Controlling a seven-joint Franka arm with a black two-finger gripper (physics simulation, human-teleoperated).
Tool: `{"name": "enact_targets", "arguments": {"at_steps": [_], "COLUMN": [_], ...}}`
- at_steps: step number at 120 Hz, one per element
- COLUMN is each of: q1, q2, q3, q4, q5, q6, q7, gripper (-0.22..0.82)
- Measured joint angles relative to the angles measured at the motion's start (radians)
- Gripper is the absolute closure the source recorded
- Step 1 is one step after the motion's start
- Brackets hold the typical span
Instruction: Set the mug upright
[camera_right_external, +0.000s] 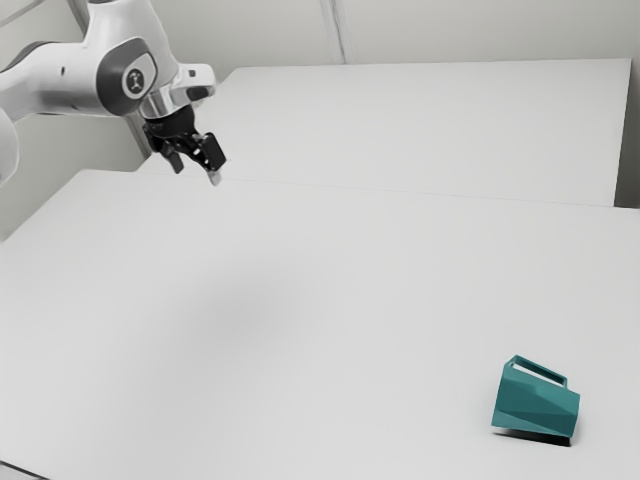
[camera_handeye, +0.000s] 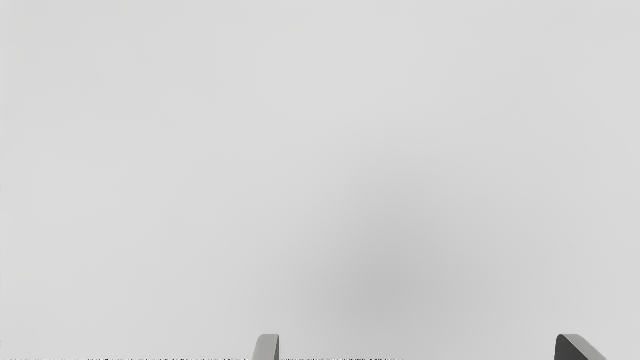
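The teal mug lies on its side on the white counter, at about four o'clock from the middle of the exterior view. Its handle is uppermost, toward twelve o'clock of the body, and a dark strip of shadow runs along the six o'clock side. The inside of the mug is hidden, so whether it holds anything cannot be told.

From the mug, the black gripper hangs at ten o'clock, well apart from it and above the counter, with a stretch of that white top between them. Its fingers stand wide apart with bare space between them. In the wrist view, a soft grey shadow spreads over the pale surface beyond the fingertips.

The white arm comes in from ten o'clock. Past the counter, around one o'clock, lies another flat white surface, with a pale wall behind it.
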Motion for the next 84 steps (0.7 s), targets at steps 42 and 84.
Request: {"name": "enact_targets", "arguments": {"at_steps": [42, 84], "q1": [-0.182, -0.360], "q2": [-0.167, -0.044], "q3": [0.017, 0.007], "q4": [-0.199, -0.279], "q5": [-0.146, -0.516], "q6": [-0.004, 0.081], "q7": [-0.039, -0.072], "gripper": [0.00, 0.00]}}
